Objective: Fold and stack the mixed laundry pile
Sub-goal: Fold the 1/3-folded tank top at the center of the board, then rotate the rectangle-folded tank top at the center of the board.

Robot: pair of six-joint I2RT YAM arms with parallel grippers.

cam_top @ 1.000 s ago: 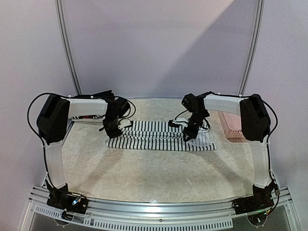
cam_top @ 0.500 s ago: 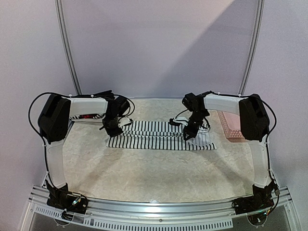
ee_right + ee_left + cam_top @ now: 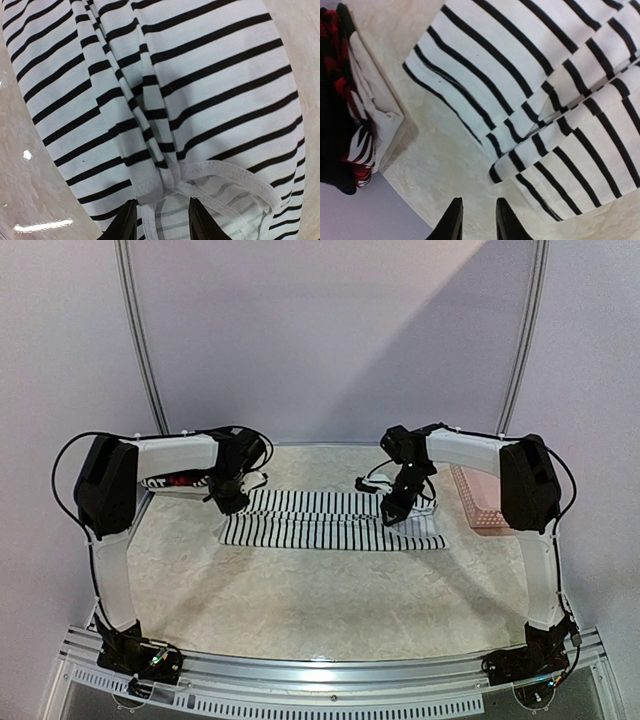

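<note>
The table (image 3: 330, 605) lies open nearside; striped tank top (image 3: 330, 520), pink basket (image 3: 485, 505) and plaid piece (image 3: 337, 95) crowd its far half.

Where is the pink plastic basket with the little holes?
In the top view, the pink perforated plastic basket sits far right on the table, just right of the black-and-white striped tank top.

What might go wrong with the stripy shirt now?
The right hand is open over the bunched hem of the stripy top. It may pinch only one loose layer, so the fold could come out crooked. The left hand is over bare table, beside the top's corner, so it might close on nothing. The plaid pile lies close by and could get dragged along.
</note>
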